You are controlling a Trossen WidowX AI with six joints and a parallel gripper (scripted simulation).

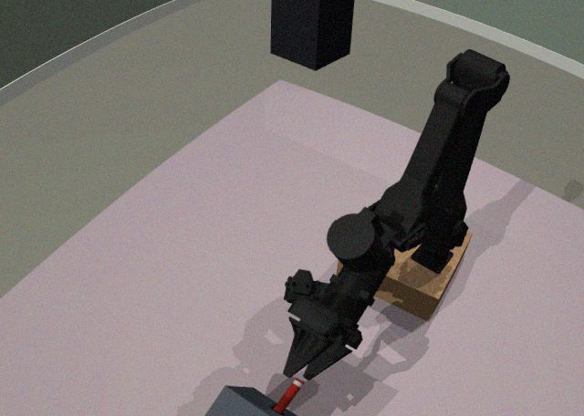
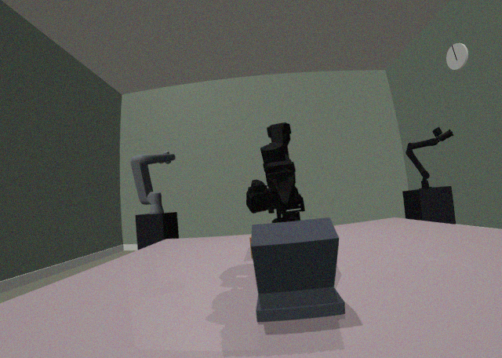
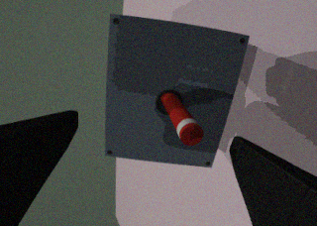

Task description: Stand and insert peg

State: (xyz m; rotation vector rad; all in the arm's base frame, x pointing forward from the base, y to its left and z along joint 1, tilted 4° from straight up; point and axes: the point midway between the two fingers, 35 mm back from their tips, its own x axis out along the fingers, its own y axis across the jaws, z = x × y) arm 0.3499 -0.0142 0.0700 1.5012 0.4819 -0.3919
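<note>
The red peg [image 1: 287,396] [image 3: 178,112] stands out of the hole in the sloped panel [image 1: 229,402] [image 3: 139,53], with its white-banded end outward and its plain end inside the hole. How deep the plain end sits is hidden. My gripper [image 1: 296,377] [image 3: 157,131] is open and empty. In the top view its fingertips are just beyond the peg's banded end, and in the wrist view the peg shows between the two fingers without touching either. The exterior view shows only the back of the panel [image 2: 296,264], which hides the peg.
The pink table [image 1: 141,261] [image 2: 161,305] carries the arm's wooden base block [image 1: 405,291] behind the gripper. The panel's block has a low foot [image 2: 302,305] at its back. A dark pedestal [image 1: 295,25] and two other arms on pedestals stand beyond the table.
</note>
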